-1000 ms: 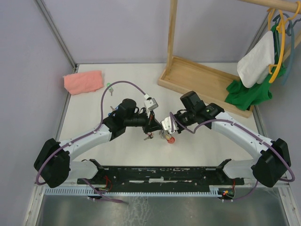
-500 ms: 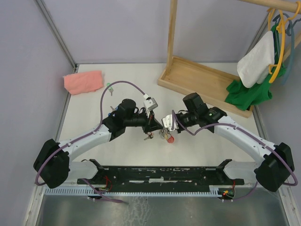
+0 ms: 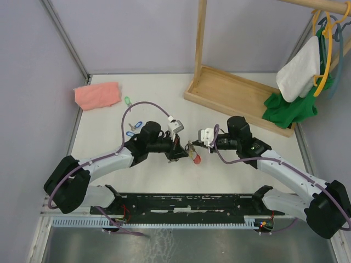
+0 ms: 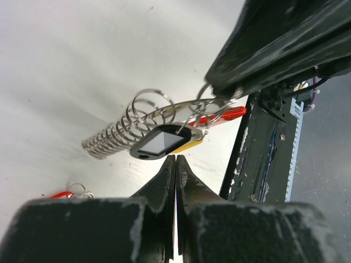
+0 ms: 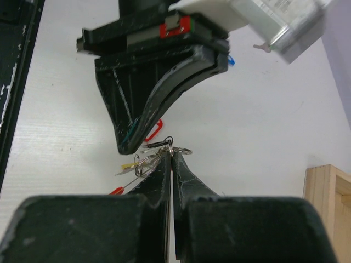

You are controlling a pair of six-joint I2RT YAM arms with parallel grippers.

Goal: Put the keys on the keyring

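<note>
My right gripper [image 5: 171, 160] is pressed fully shut on the keyring [image 4: 130, 129], a red curved crescent joined to a silver coiled-wire loop. The tips clamp the thin silver wire at the end where the coil meets the crescent. From there the coil slants away and down towards my left wrist, over the white table [image 3: 101, 134]. The red crescent pokes out beside my right fingers.

Two small silver keys hang on that wire close to my right tips. One has an oblong black plastic tag [image 4: 158, 143], and the yellow plastic tag [image 4: 190, 144] of the other shows just behind it.

My left gripper [image 4: 175, 161] has its fingers closed flat together with only a hairline seam between them. The tips sit right under the black tag. The view there is tight, so I cannot tell whether they nip its edge or merely touch it.

All of this sits nearer to me and left of the long wooden tray base [image 3: 230, 87] of the rack, well apart from it. My two grippers meet nose to nose there.

A red-tagged key [image 4: 61, 194] lies on the table beside my left fingers. Further left of the tray base lie two blue-tagged keys [image 3: 135, 127], a green-tagged key [image 3: 127, 101] and, furthest out, a folded pink cloth [image 3: 97, 95].
</note>
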